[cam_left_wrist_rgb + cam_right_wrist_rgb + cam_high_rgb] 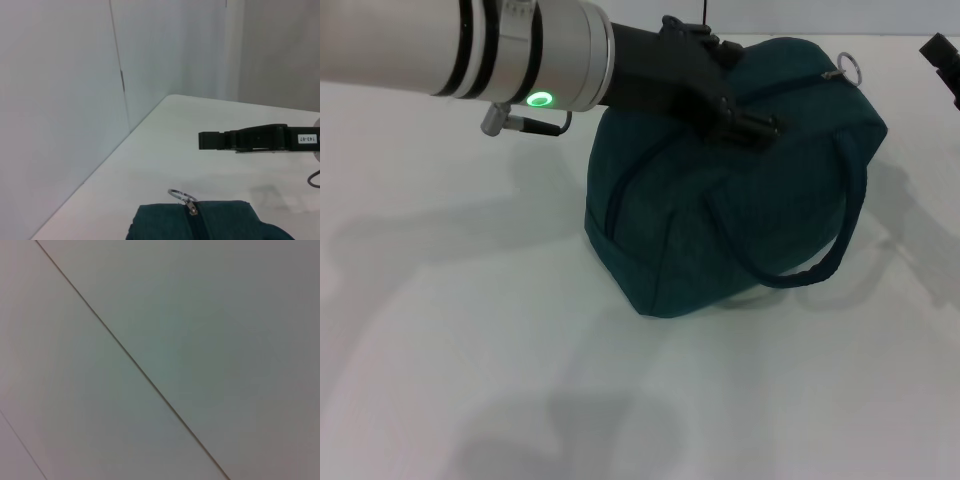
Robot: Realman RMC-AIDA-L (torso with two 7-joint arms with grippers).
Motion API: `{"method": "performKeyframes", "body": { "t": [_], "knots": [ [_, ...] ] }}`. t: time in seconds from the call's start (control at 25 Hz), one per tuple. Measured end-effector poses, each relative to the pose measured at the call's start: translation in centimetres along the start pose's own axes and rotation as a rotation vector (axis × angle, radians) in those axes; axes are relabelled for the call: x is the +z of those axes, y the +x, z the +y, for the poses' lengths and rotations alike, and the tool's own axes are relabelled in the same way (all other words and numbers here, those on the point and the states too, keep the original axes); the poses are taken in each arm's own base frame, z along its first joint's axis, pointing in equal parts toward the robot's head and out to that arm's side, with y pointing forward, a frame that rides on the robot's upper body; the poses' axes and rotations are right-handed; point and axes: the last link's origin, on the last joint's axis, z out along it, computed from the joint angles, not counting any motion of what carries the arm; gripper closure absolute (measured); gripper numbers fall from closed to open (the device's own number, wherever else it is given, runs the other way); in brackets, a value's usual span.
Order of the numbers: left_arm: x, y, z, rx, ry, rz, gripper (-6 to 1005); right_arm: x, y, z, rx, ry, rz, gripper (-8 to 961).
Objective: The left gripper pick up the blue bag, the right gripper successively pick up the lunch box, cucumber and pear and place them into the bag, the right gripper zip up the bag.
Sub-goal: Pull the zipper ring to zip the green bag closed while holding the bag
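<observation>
Reaching across from the left, your left gripper (760,125) sits on top of the blue bag (720,210), which rests zipped shut on the white surface (470,350) with one loop handle (820,250) hanging down its near side; the jaws are open, not closed on fabric. Your right gripper (942,62) waits at the far right edge, well clear, its jaws unreadable. Judging by the closed zip and its ring pull (849,68), this looks like either the opening pick-up or the very end; no lunch box, cucumber or pear shows.
</observation>
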Motion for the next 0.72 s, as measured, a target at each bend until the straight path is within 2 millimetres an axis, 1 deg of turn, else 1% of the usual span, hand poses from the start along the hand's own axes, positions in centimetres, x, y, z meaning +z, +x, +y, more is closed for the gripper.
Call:
{"method": "performKeyframes", "body": {
  "t": [0.08, 0.2, 0.4, 0.6, 0.72],
  "knots": [
    [0.0, 0.0, 0.1, 0.003, -0.009, -0.006, 120, -0.1, 0.0, 0.0, 0.000, 0.001, -0.001, 936],
    [0.0, 0.2, 0.1, 0.008, -0.014, -0.008, 121, -0.1, 0.0, -0.1, -0.003, 0.001, 0.001, 934],
    [0.3, 0.3, -0.3, -0.011, -0.014, -0.012, 122, -0.1, 0.1, -0.1, 0.000, 0.007, 0.011, 776],
    [1.2, 0.3, -0.7, -0.015, -0.016, -0.047, 124, -0.2, 0.2, -0.2, 0.008, 0.012, 0.015, 545],
    [1.7, 0.2, -0.7, -0.018, -0.020, -0.078, 125, -0.3, 0.2, -0.3, 0.014, 0.016, 0.015, 438]
  ]
}}
